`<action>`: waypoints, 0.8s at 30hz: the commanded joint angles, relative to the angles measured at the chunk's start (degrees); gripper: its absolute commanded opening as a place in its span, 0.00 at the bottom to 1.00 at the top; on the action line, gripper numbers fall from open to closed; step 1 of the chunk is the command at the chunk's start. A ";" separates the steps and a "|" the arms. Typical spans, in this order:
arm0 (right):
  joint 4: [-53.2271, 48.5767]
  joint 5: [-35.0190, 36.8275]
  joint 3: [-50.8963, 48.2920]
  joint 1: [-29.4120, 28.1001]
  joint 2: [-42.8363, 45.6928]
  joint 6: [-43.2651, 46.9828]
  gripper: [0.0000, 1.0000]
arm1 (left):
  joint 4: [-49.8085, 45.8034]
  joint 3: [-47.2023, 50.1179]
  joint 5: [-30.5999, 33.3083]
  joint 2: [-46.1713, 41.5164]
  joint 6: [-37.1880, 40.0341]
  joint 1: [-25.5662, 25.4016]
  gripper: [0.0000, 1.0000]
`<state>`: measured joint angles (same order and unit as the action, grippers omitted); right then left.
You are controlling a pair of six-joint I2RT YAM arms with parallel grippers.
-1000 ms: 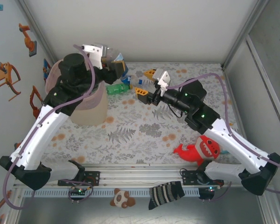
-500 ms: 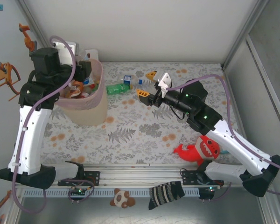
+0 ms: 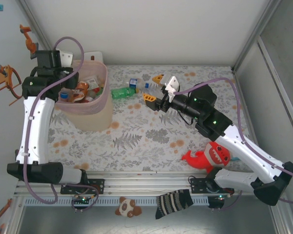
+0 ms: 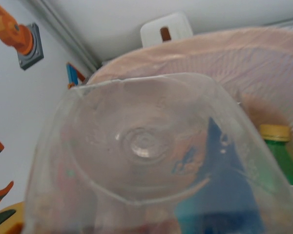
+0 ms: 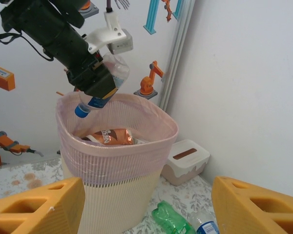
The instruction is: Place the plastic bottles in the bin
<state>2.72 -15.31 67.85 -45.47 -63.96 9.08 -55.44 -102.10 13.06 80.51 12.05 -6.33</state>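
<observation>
- Clear bottle (image 5: 116, 70) hangs cap-down in your left claw (image 5: 98, 87), over the mouth of the bin (image 5: 117, 161), close to its left rim.
- Your left claw is clamped on that bottle's body.
- It is see-through plastic with a blue label and blue cap.
- More things lie inside the bin, among them an orange packet (image 5: 110, 136).
- On the table beside the bin lie a green bottle (image 3: 121, 92) and a blue-labelled bottle (image 3: 133, 83).
- Your right claw (image 3: 153, 87) stands open near those two, holding nothing.
</observation>
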 commanded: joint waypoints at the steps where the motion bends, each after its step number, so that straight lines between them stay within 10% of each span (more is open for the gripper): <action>1: 0.22 0.98 0.10 -0.41 -0.49 1.09 0.69 | -3.67 -2.09 1.80 1.84 2.80 1.17 0.52; 24: -0.44 0.28 0.52 -0.41 -1.59 1.92 0.69 | -6.62 -0.59 -5.40 12.97 0.38 8.93 0.66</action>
<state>1.80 -15.33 67.85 -45.47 -65.56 10.20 -60.73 -102.26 8.27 93.49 12.67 1.83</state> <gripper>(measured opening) 0.687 0.644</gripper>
